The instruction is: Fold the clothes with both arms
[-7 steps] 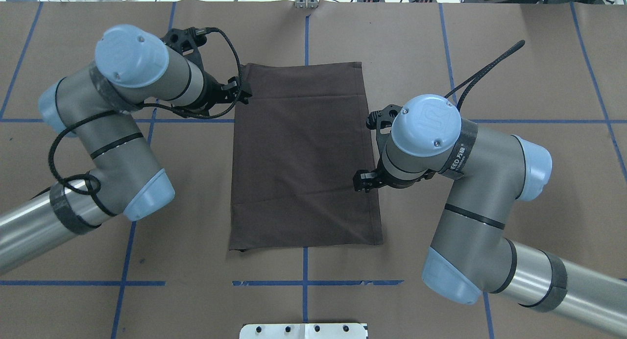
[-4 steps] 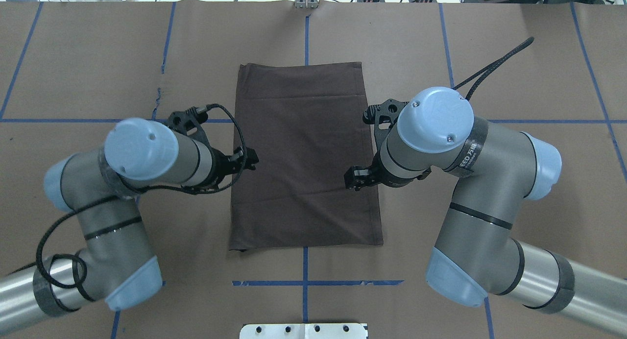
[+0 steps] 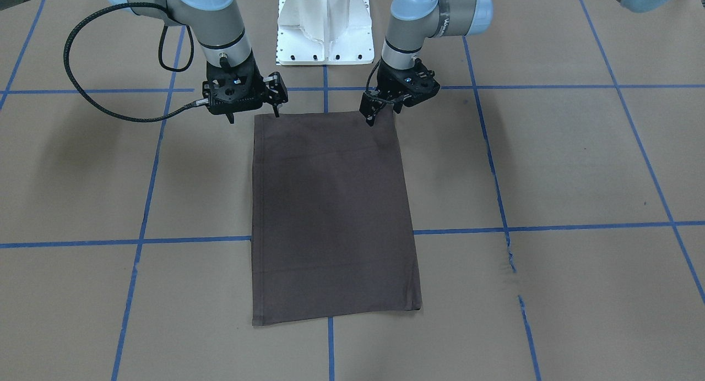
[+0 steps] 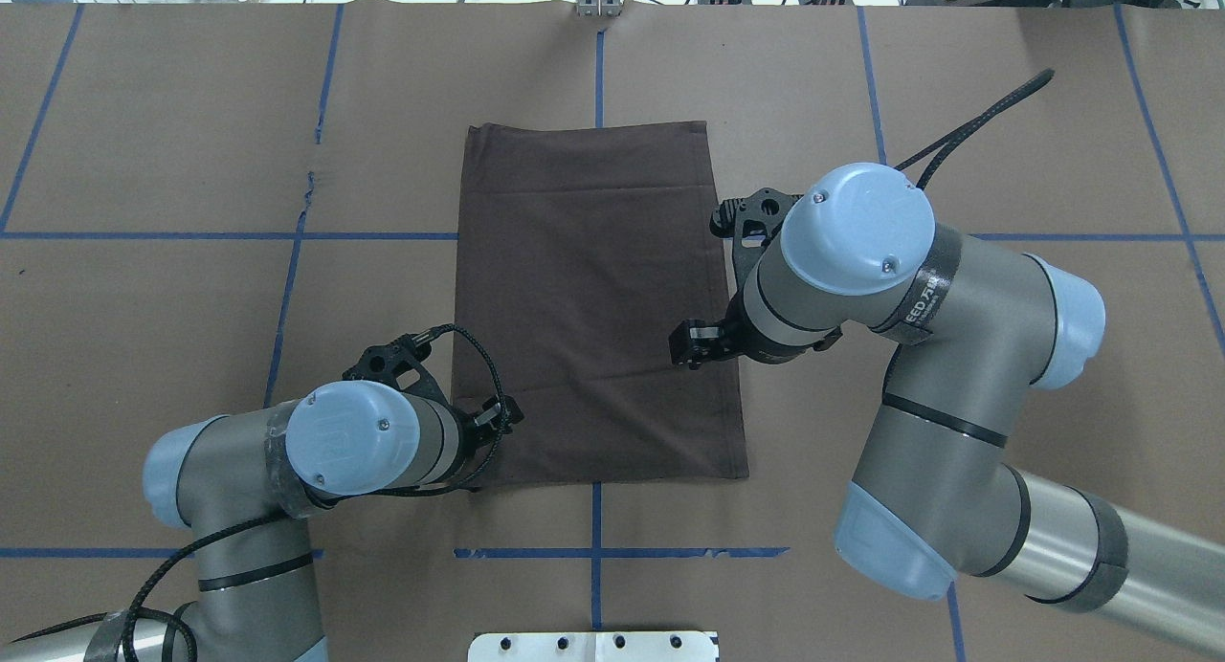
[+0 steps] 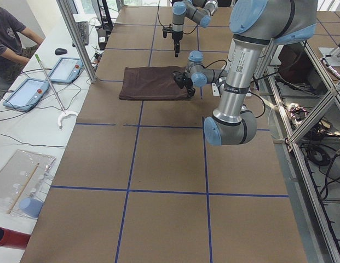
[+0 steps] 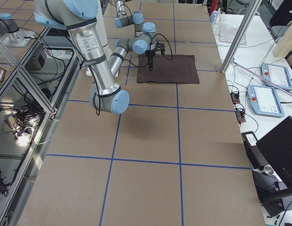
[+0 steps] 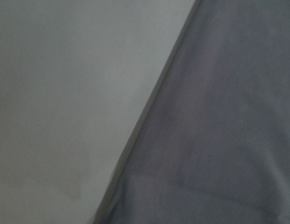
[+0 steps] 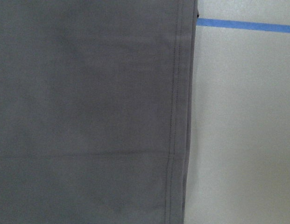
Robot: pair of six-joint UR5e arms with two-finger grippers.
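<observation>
Lying flat, T-shirt (image 3: 330, 205) with robot-side left corner beneath spread left claw (image 3: 383, 114), and spread right claw (image 3: 253, 115) short of its corner.

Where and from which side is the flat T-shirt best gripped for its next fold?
Probably the T-shirt by its two robot-side corners, pinched from above, left gripper and right gripper one each: it lies flat, a long rectangle.

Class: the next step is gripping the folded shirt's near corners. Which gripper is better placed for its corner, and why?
Likely left. The left gripper sits low at the T-shirt's near corner, its wrist view close on the edge. The right gripper hangs higher, short of its corner.
</observation>
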